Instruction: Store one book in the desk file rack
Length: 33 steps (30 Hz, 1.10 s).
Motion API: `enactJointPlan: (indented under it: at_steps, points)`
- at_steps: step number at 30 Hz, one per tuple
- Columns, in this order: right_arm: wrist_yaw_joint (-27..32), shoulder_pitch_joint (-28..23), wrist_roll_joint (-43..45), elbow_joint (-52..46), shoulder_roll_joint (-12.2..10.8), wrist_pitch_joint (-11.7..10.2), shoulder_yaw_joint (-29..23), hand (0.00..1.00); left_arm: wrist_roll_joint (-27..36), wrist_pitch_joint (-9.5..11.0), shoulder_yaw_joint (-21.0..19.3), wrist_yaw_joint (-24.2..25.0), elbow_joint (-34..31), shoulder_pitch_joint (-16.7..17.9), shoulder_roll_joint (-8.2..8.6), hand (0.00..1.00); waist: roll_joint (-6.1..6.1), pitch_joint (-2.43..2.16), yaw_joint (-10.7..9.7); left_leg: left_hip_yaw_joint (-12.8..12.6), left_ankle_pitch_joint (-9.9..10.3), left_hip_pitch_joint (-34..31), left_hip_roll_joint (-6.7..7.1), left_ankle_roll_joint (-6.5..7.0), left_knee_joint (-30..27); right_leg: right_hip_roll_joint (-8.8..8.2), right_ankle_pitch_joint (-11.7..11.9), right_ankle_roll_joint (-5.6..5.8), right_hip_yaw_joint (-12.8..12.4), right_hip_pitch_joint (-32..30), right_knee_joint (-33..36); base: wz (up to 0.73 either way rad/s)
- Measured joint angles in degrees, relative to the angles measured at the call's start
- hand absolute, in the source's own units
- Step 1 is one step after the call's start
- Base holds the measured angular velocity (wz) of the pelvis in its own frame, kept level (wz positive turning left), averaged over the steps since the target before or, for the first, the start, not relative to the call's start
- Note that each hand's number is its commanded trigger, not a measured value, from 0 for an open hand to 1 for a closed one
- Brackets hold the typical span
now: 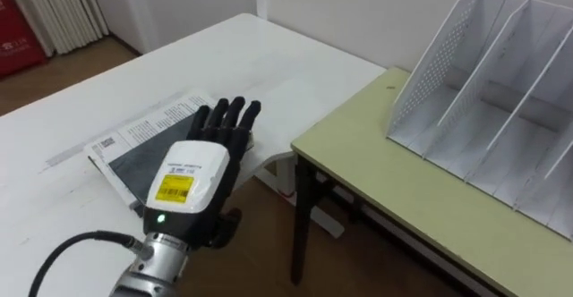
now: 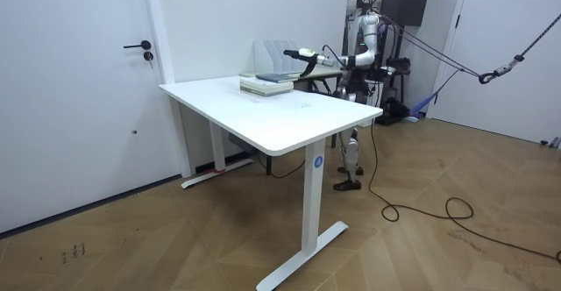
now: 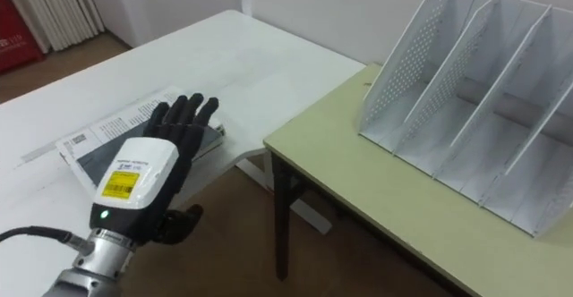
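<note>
Now we see our left hand (image 1: pixel 201 176), fingers straight and close together, reaching over the dark grey book (image 1: pixel 132 165), which lies on the white table (image 1: pixel 269 64) near its edge. Just beside that table stands the olive-green desk (image 1: pixel 385 181), carrying the white perforated-metal file rack (image 1: pixel 483 73).

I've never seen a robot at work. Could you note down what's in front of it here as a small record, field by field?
Setting: white table next to a green-topped desk
Books: stack of books lying flat near the white table's edge
File rack: white file rack standing on the desk, visible slots empty
Left hand: left hand over the stack, fingers straight, nothing grasped; it is not touching the stack
Task status: no book in the rack yet
</note>
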State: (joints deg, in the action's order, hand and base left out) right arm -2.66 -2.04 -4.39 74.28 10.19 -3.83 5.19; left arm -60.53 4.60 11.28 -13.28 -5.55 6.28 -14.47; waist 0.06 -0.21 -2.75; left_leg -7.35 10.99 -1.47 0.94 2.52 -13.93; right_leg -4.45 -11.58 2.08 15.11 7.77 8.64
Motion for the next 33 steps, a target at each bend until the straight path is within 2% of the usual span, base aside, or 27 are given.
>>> enactJointPlan:
  at_steps: [6, 11, 14, 20, 24, 33]
  points:
    - [0.1, -0.3, -0.3, 0.0, 0.2, 0.2, -0.3, 0.0, 0.0, -1.5, 0.0, -0.2, 0.1, 1.3, -0.07, 0.0, 0.15, 0.01, -0.1, 0.1, 0.0, 0.1, 0.0, -0.02, 0.2, 0.02, 0.0, 0.0, 0.1, 0.0, 0.0, 0.0]
    - [0.3, -0.9, -0.3, 0.1, 0.2, 0.2, -1.1, 0.0, -0.3, -1.6, -0.3, -2.2, 0.9, 1.3, -0.25, 0.0, 0.29, -0.06, 0.0, 0.0, 0.0, 0.1, 0.0, -0.02, 0.0, 0.03, 0.0, 0.0, -0.1, -0.3, 0.0, 0.0]
    - [0.3, -1.4, -0.3, -0.1, 0.3, 0.2, -1.7, 0.0, -0.4, -1.7, -2.0, -2.8, 3.0, 1.3, -0.25, 0.0, 0.65, -0.12, -0.1, -0.1, 0.0, 0.1, -0.01, -0.02, -0.1, 0.03, 0.0, -0.01, -0.2, -0.3, 0.0, 0.0]
    - [0.4, -1.4, -0.3, -0.1, 1.0, 0.3, -1.9, 0.0, -0.4, -3.3, -3.4, -2.8, 4.6, 1.3, -0.36, 0.0, 1.38, 0.34, -0.1, -0.1, 0.0, -0.1, -0.05, -0.01, -0.6, 0.03, 0.1, -0.1, -0.3, -0.2, 0.0, 0.0]
    - [0.7, -1.4, -0.3, -0.1, 1.3, 1.2, -2.0, 0.0, -0.3, -3.5, -3.7, -2.8, 4.7, 1.3, -0.36, 0.0, 1.73, 0.47, -0.1, -0.1, 0.0, -0.1, -0.09, 0.0, -0.6, 0.05, 0.1, -0.13, -0.3, -0.2, 0.1, 0.0]
    - [0.6, -1.8, -0.3, -1.1, 1.5, 2.6, -2.0, 0.0, -0.3, -5.7, -6.1, -2.8, 5.1, 0.8, -0.62, 0.0, 1.64, 0.38, -0.1, -0.2, 0.0, -0.8, -0.17, 0.0, -0.7, 0.1, 0.1, -0.18, -0.4, -1.0, 0.1, 0.0]
